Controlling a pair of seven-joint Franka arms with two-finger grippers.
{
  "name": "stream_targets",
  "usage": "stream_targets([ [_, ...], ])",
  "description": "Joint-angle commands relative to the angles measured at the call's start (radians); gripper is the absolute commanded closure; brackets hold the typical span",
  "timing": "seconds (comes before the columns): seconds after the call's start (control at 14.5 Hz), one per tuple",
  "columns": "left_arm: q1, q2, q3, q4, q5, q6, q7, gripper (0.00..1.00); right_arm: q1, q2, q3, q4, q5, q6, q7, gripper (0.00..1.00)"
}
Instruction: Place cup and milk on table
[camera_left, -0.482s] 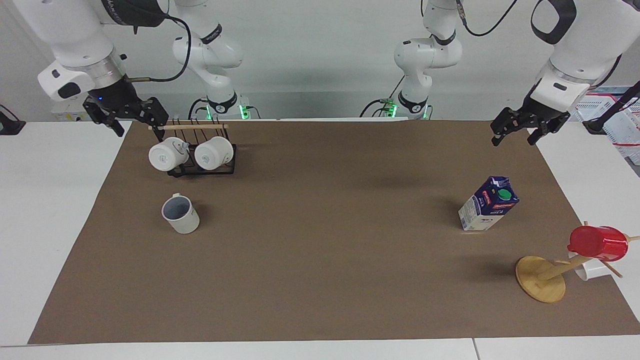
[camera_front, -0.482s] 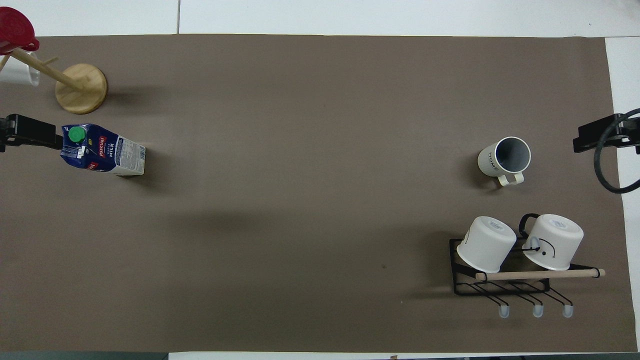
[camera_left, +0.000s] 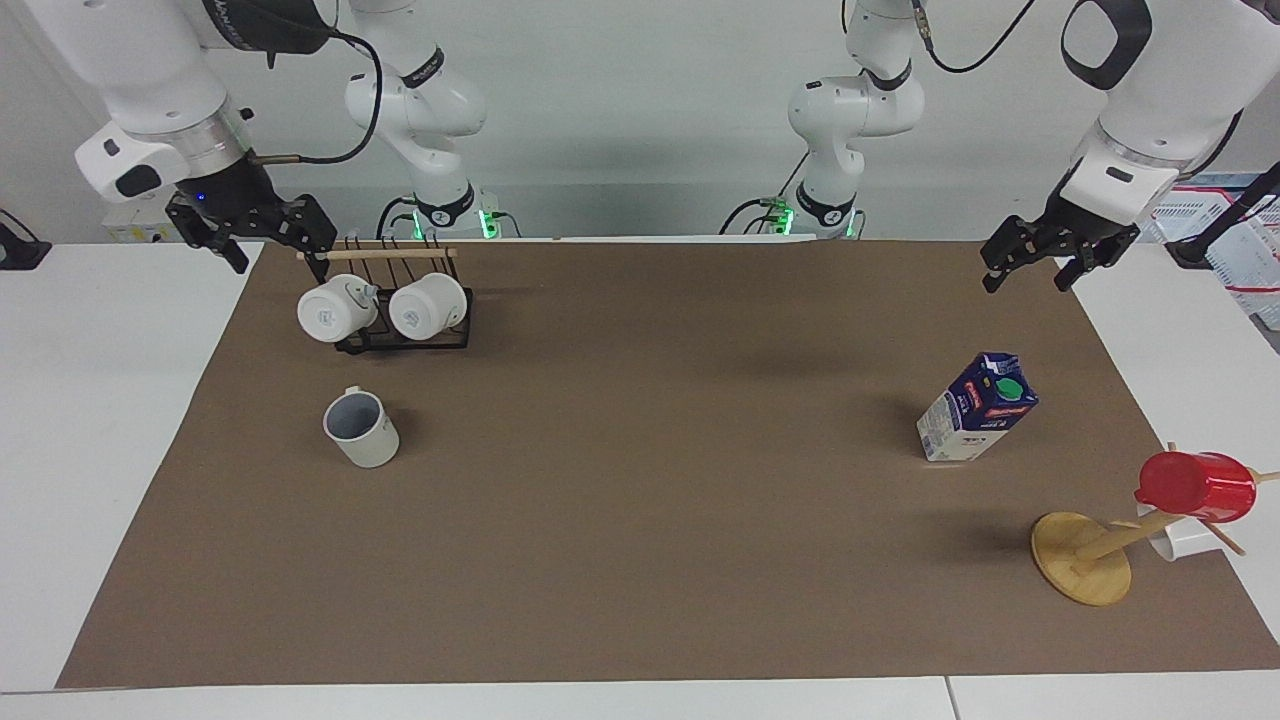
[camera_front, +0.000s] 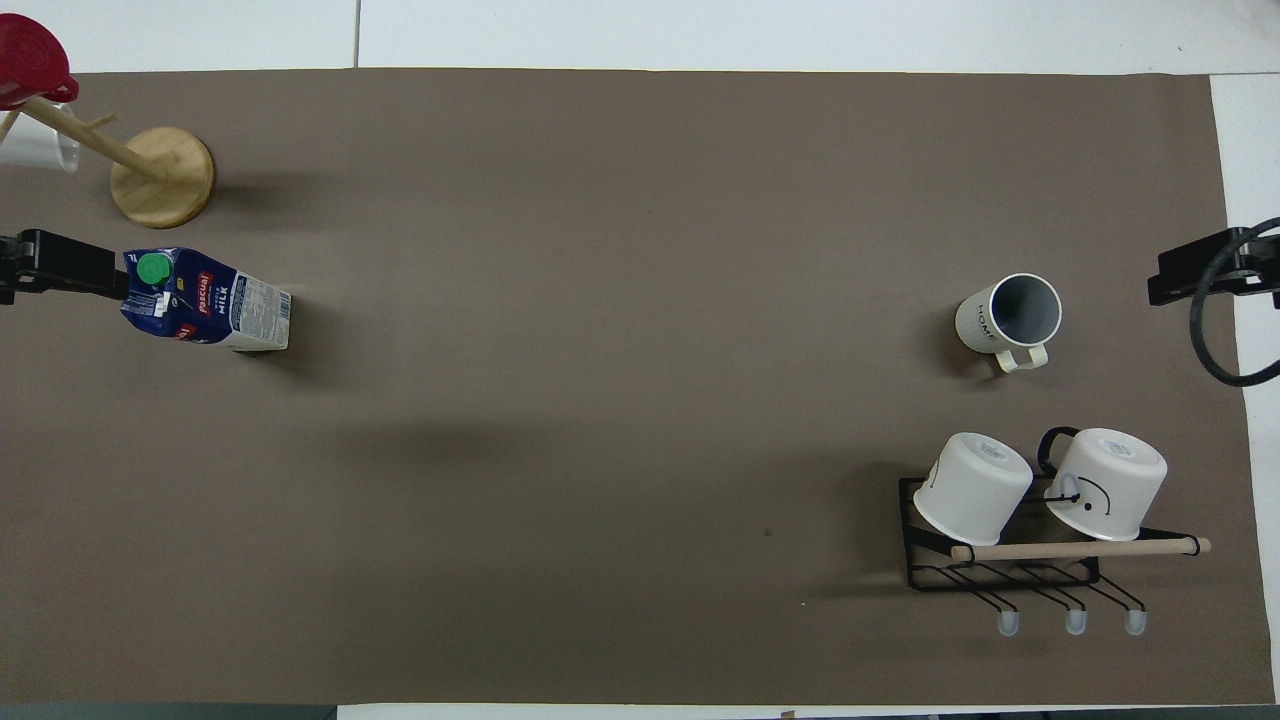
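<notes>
We are finding cup (camera_left: 361, 429) and milk (camera_left: 977, 408) standing free on the table (camera_left: 640, 560), so both grippers, left (camera_left: 1033, 263) and right (camera_left: 262, 243), are hanging wide, empty.

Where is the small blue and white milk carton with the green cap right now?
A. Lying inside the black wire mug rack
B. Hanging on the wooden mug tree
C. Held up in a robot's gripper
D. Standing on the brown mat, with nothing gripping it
D: the small blue and white gable-top milk carton with the green cap stands on the large brown mat, while the left gripper hangs in the air, apart from it.
</notes>
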Motion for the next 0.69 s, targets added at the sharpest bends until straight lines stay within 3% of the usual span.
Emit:
stream_targets([
  [0.0,-0.003,-0.017,0.004,-0.032,-0.014,0.027,0.010,0.00,-0.016,-0.027,0.003,-0.039,0.009,0.033,0.003,0.00],
  [0.28,0.003,-0.017,0.004,-0.032,-0.014,0.032,0.014,0.00,-0.025,-0.061,0.003,-0.126,0.003,0.120,-0.049,0.00],
  [0.48,0.003,-0.021,0.004,-0.039,-0.014,0.038,0.014,0.00,-0.077,-0.082,0.004,-0.256,0.013,0.242,-0.233,0.00],
  [0.62,0.002,-0.021,0.004,-0.039,-0.014,0.038,0.014,0.00,-0.092,-0.031,0.004,-0.271,0.016,0.316,-0.281,0.00],
])
